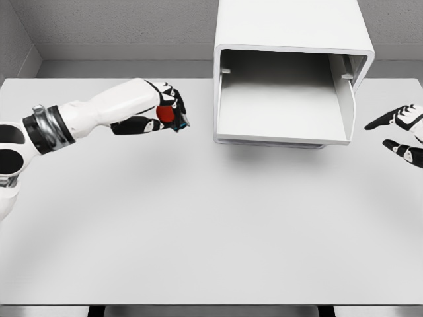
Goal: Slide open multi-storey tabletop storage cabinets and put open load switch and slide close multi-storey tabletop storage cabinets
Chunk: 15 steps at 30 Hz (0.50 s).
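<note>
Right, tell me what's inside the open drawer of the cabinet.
The drawer of the white cabinet shows only bare floor and walls. The load switch sits in the left hand.

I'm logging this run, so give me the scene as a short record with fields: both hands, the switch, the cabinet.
left hand: raised over the table, shut on the load switch
load switch: red part visible between the fingers
cabinet: white, drawer slid open, looks empty
right hand: at right edge, fingers spread, holds nothing

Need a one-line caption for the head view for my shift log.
Left hand carries the red load switch toward the open white cabinet drawer; right hand waits open beside it.
</note>
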Available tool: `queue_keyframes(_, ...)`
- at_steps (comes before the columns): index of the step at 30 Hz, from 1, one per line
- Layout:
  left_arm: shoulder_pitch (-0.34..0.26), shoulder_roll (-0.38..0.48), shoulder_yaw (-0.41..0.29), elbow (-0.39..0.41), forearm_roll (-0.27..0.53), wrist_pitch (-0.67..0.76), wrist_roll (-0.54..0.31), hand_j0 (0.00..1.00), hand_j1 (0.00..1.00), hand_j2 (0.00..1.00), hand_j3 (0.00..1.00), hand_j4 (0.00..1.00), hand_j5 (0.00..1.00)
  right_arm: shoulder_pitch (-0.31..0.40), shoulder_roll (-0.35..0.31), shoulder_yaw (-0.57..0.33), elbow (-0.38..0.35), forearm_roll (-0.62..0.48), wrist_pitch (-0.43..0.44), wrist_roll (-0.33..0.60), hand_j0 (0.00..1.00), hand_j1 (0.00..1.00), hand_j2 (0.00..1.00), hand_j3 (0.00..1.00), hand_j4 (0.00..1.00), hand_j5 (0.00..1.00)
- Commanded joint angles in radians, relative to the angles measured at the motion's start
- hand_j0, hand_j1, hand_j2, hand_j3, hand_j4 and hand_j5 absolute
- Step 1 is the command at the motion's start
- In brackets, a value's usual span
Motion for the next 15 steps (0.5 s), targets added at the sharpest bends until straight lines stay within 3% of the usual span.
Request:
queue_keyframes(1, -0.002, 0.0, -0.003, -0.012, 0.006, 0.002, 0.001, 0.33, 0.33, 0.33, 0.33, 0.33, 0.33, 0.0, -0.003, 0.0, 0.0, -0.004, 0.002, 0.015, 0.6, 0.6, 0.6, 0.6, 0.6, 0.6)
queue_keyframes(10, -0.057, -0.001, -0.045, -0.021, 0.01, 0.002, 0.001, 0.33, 0.33, 0.33, 0.33, 0.33, 0.33, 0.057, -0.006, 0.0, 0.001, 0.018, 0.002, 0.015, 0.61, 0.61, 0.61, 0.61, 0.61, 0.61)
queue_keyframes(15, -0.077, -0.043, -0.052, -0.021, 0.006, 0.002, 0.001, 0.33, 0.33, 0.33, 0.33, 0.33, 0.33, 0.1, -0.005, 0.006, -0.002, 0.025, 0.002, 0.013, 0.62, 0.62, 0.62, 0.62, 0.62, 0.62)
